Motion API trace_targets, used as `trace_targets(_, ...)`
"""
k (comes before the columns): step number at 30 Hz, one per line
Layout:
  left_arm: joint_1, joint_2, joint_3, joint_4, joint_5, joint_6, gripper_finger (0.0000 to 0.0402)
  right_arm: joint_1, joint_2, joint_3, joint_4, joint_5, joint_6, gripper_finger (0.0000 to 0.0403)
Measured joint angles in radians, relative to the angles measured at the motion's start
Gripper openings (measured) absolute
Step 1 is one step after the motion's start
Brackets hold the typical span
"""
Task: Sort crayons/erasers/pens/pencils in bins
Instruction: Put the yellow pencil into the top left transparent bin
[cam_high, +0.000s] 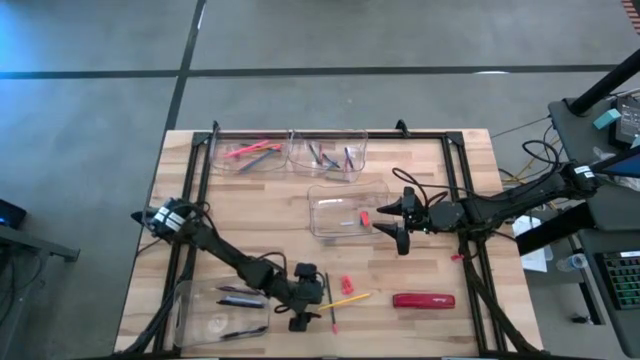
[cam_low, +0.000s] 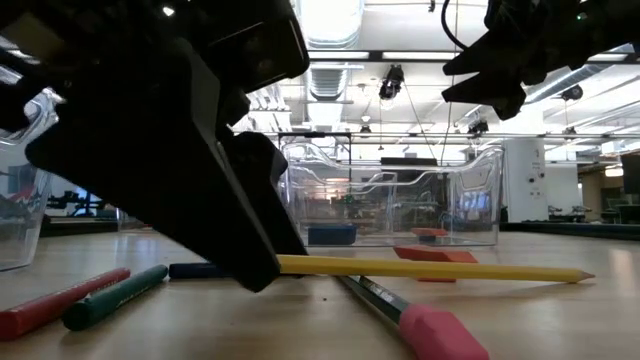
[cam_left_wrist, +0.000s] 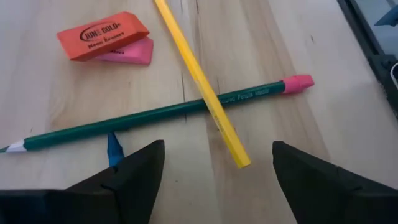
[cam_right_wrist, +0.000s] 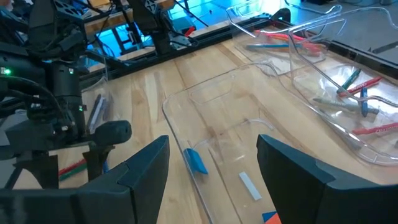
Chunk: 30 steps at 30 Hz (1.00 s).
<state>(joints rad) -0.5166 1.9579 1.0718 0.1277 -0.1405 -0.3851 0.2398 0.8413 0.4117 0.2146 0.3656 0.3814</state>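
A lab: concrete floor (cam_high: 90, 120), ceiling ducts (cam_low: 335, 80), cabled equipment desk (cam_high: 610, 120).

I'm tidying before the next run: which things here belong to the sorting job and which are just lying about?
Job:
- thin yellow pencil
- thin green pencil with pink tip
- stubby orange eraser, pink eraser
- clear plastic bins

Lying about:
- large red oblong object with white lettering

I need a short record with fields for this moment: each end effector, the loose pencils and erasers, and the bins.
left end effector: open, over the thin yellow pencil that crosses the thin green pencil
right end effector: open, above the clear plastic middle bin
erasers: orange block eraser lying on pink eraser, on the wooden table
held: nothing visible
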Motion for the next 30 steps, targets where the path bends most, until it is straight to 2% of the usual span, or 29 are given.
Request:
trace_targets(13, -0.002, 0.025, 0.002, 0.000, -0.046, -0.002, 0.0177, 0.000, 0.000, 0.000, 0.000, 0.001, -0.014, 0.0231)
trace_targets(30, -0.001, 0.024, 0.017, -0.013, -0.036, -0.028, 0.0058, 0.000, 0.000, 0.000, 0.000, 0.001, -0.015, 0.0231)
